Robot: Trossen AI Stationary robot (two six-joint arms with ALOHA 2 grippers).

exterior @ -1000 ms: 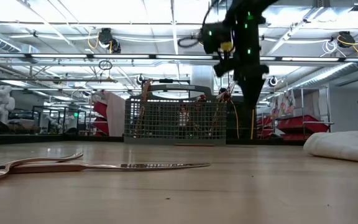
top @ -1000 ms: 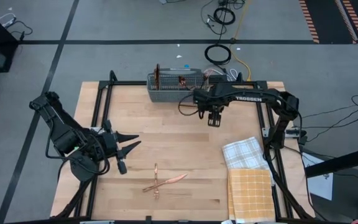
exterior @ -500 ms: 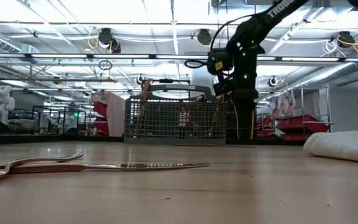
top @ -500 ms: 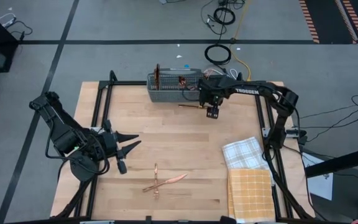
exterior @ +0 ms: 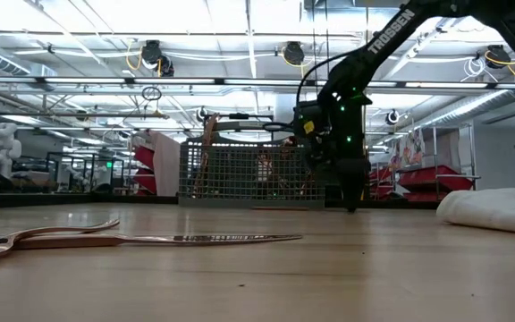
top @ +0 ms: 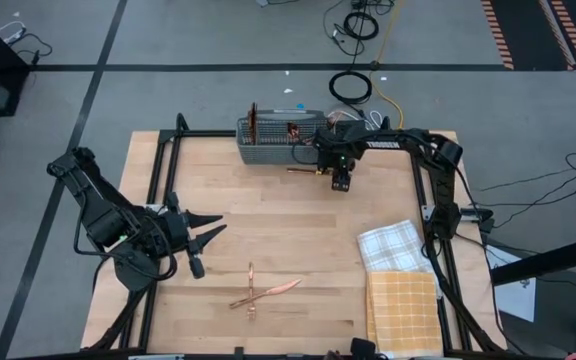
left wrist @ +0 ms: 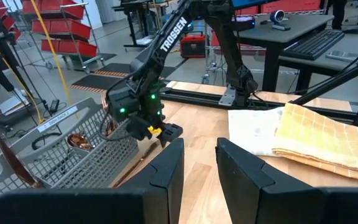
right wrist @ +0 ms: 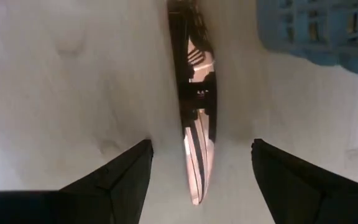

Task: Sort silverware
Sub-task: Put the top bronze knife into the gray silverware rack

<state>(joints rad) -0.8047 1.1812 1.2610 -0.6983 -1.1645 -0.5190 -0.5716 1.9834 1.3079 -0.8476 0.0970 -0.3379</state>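
Right gripper (top: 341, 183) low at table, just in front of grey mesh caddy (top: 280, 142), fingers spread either side of shiny copper utensil (right wrist: 196, 149) lying flat, not pinching. Left gripper (top: 200, 248) waits at left edge, jaws part-open, empty. Two crossed copper pieces (top: 263, 291) near front edge.
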